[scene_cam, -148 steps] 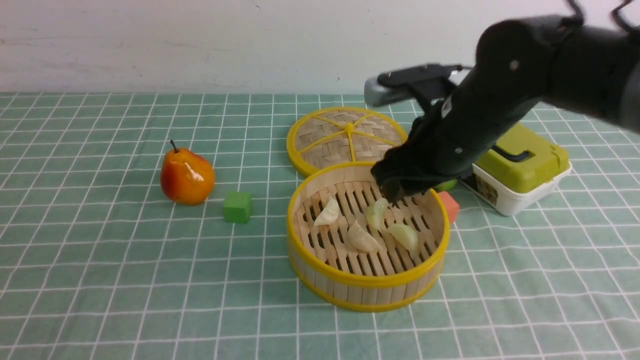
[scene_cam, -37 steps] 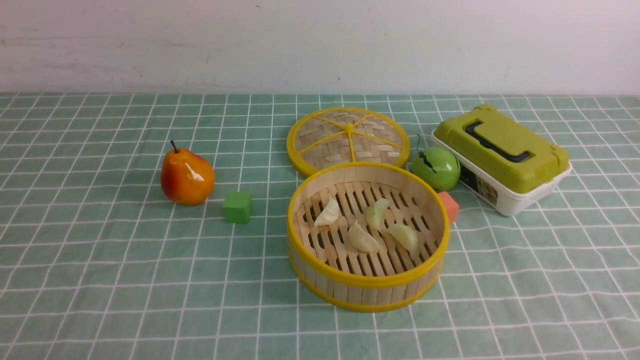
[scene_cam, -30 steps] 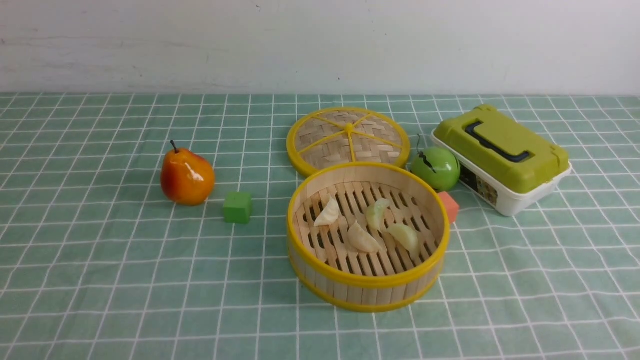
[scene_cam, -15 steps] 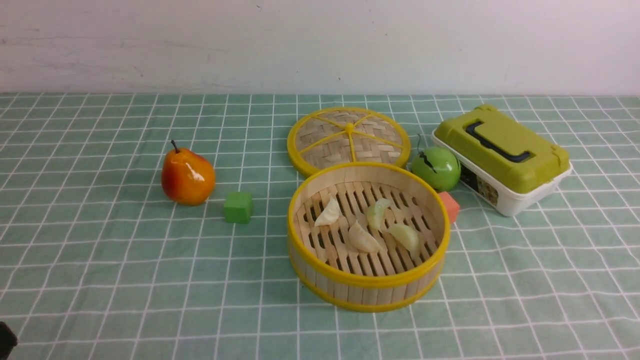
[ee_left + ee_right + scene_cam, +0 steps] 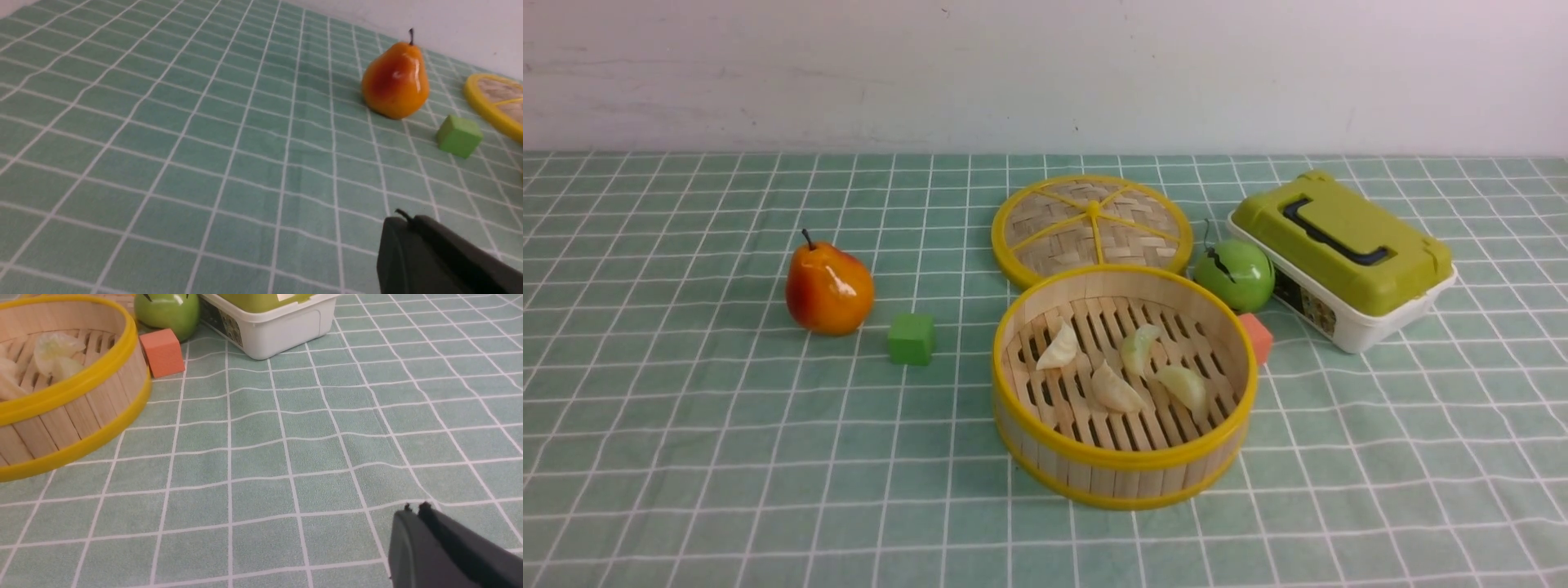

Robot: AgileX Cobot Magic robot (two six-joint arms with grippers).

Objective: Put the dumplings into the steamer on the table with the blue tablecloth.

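Observation:
The steamer (image 5: 1123,461) stands right of the table's middle on the teal grid cloth (image 5: 686,457). Several dumplings lie on its slatted floor: one at the left (image 5: 1059,347), one in the middle (image 5: 1115,389), one behind (image 5: 1137,347), one at the right (image 5: 1184,384). The right wrist view shows the steamer's wall (image 5: 77,412) and a dumpling (image 5: 55,355). Neither gripper shows in the front view. My left gripper (image 5: 402,222) is shut and empty, low over the cloth, well short of the pear. My right gripper (image 5: 414,512) is shut and empty, over bare cloth away from the steamer.
The woven lid (image 5: 1092,224) lies behind the steamer. A pear (image 5: 827,287) and green cube (image 5: 910,338) sit to the left. A green apple (image 5: 1233,273), orange cube (image 5: 1256,336) and green-lidded white box (image 5: 1342,257) sit to the right.
The right arm, over the steamer 4.9 s ago, has withdrawn out of the front view. A dark tip at the bottom left corner half a second ago is gone. The dumplings have not moved.

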